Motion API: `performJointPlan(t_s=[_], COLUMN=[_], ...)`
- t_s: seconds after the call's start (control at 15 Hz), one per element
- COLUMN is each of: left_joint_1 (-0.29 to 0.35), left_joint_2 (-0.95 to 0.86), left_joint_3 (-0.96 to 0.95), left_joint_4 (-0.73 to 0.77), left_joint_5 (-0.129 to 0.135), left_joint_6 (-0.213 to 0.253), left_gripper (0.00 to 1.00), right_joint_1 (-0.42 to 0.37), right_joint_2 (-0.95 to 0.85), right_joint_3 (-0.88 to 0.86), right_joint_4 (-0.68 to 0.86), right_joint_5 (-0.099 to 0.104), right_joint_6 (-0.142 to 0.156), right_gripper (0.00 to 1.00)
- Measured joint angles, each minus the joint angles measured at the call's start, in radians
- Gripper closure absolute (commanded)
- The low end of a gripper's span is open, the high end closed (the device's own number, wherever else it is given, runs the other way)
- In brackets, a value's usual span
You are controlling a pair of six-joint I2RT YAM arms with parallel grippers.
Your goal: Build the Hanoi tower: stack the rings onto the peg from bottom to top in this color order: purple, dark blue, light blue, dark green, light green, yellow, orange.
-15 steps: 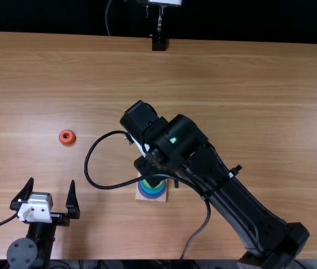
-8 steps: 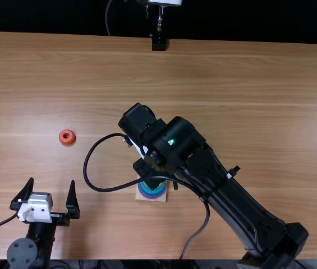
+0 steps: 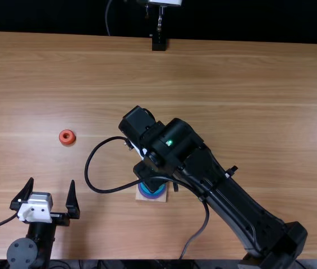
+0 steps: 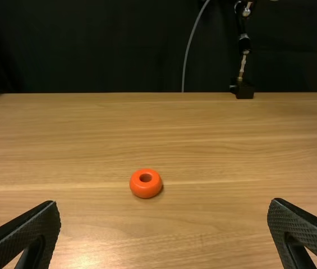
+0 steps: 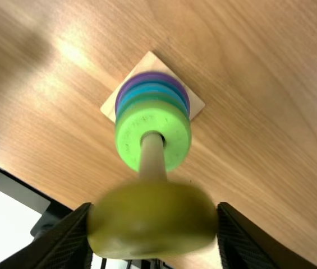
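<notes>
In the right wrist view, the right fingers are clasping the yellow ring above the light green ring; lower left in the top view, the empty left fingers are standing wide apart.

Setting: robotics lab or similar test bench, judged from fittings. Left gripper and right gripper belong to two jointed black arms, based at the near edge of one plain wooden table. Beyond both grippers, past the far edge: dark backdrop, resembling cloth. Across the table from the right gripper, nearly straight ahead: slim metal stand on a black block; a thin grey cable hangs near it. Just beside the right gripper, toward the left one: exposed black cable loop. Small green light on the arm behind the right gripper.
</notes>
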Motion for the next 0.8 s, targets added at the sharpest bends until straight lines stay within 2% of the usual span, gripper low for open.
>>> performJointPlan(t_s=[0.47, 0.8], left_joint_1=[0.0, 0.0], left_joint_2=[0.0, 0.0], left_joint_3=[0.0, 0.0], left_joint_4=[0.0, 0.0], left_joint_5=[0.0, -0.001], left_joint_6=[0.0, 0.0], left_gripper=[0.0, 0.0], right_joint_1=[0.0, -0.008], right_joint_2=[0.0, -0.002], right_joint_3=[-0.001, -0.001], right_joint_4=[0.006, 0.23], right_joint_5=[0.004, 0.008], right_joint_6=[0.0, 0.0], right_gripper=[0.0, 0.0])
